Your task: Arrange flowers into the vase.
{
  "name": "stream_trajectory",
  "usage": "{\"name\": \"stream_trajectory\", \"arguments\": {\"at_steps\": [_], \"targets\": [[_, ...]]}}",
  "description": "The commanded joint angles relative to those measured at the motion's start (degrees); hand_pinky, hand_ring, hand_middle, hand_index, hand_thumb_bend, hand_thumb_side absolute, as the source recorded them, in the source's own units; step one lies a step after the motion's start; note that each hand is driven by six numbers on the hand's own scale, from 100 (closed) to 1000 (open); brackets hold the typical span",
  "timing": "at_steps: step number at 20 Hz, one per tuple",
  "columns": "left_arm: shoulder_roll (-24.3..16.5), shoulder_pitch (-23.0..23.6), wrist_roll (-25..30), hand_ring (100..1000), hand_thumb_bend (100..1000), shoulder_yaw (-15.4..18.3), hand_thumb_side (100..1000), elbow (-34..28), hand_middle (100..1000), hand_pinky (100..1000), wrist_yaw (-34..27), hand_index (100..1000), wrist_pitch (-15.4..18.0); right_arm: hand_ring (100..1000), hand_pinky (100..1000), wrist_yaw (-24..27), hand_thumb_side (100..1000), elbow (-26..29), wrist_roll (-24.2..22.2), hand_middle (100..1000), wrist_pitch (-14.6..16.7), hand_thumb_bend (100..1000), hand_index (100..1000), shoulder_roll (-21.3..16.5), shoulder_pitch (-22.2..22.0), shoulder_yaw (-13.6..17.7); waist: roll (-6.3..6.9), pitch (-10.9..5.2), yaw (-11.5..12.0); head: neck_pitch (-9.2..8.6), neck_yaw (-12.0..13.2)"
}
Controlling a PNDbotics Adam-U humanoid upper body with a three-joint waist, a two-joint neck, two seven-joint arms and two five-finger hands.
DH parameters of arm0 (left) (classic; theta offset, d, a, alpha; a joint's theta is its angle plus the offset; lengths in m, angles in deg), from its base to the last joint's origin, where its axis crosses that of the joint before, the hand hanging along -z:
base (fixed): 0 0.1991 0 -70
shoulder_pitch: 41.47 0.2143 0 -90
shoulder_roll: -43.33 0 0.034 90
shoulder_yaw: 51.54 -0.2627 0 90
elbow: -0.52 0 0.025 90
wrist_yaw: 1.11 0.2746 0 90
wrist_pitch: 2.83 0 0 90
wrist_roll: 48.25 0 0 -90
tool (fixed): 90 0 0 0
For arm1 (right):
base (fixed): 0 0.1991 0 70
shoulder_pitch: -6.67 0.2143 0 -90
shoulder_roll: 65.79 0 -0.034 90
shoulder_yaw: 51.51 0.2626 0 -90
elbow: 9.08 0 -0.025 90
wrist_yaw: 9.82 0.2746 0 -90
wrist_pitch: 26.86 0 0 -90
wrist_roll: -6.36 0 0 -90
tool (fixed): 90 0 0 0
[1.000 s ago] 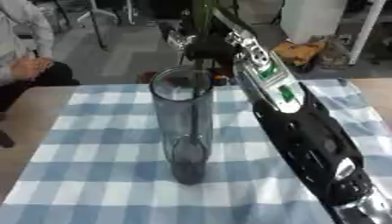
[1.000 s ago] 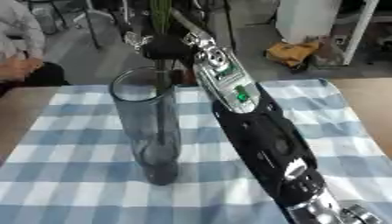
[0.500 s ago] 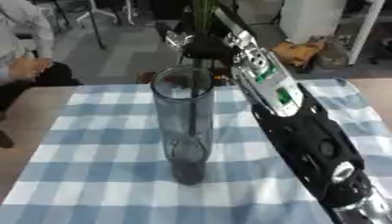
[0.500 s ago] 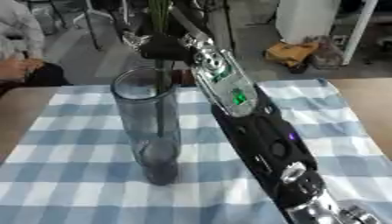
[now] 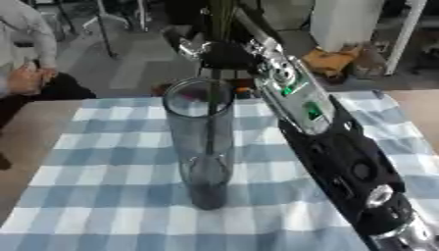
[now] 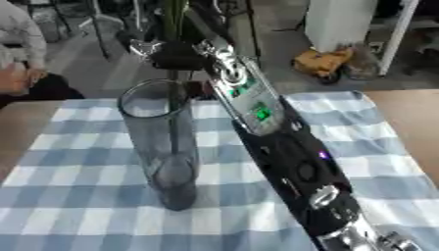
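Flower stems (image 5: 212,105): green, upper centre, clamped in curled fingers of right hand (image 5: 225,53), lower ends inside upright glass vase (image 5: 202,147) on checked cloth (image 5: 103,166).

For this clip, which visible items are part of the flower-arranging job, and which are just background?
Part of the job:
- tall clear glass vase
- green flower stems, lower ends inside the vase
- right hand, fingers curled round the stems above the rim

Just lying about:
- blue and white checked tablecloth
- yellow-brown object on the floor
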Motion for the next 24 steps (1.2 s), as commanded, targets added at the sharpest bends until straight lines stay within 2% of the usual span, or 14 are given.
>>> {"name": "stream_trajectory", "arguments": {"at_steps": [1,7,18,24], "targets": [[-0.43,-0.30,0.17,608,100,0.09,1000,-1.06,712,395,-0.16,818,-0.05,586,338,-2.35,234,1.72,0.73,100,0.55,434,259,-0.84,0.93,0.10,0.19,-1.52,0.06,-0.74,0.03],[-0.43,-0.23,0.18,609,100,0.08,1000,-1.06,713,395,-0.20,818,-0.17,606,356,-6.22,248,1.57,0.26,100,0.43,430,271,-0.99,0.72,-0.15,0.20,-1.73,0.07,-0.74,0.11],[-0.47,-0.22,0.22,610,100,0.06,1000,-1.06,714,396,-0.26,818,-0.19,649,386,-10.96,232,1.70,-3.98,100,-1.82,426,275,-1.57,0.53,-0.32,0.15,-1.87,-0.20,-0.72,0.29],[-0.43,-0.31,0.23,610,100,0.04,1000,-1.06,714,396,-0.29,818,-0.21,728,457,-11.29,260,2.45,-4.54,100,-2.07,428,297,-1.63,0.30,-0.29,0.20,-1.90,-0.39,-0.83,0.37]]}}
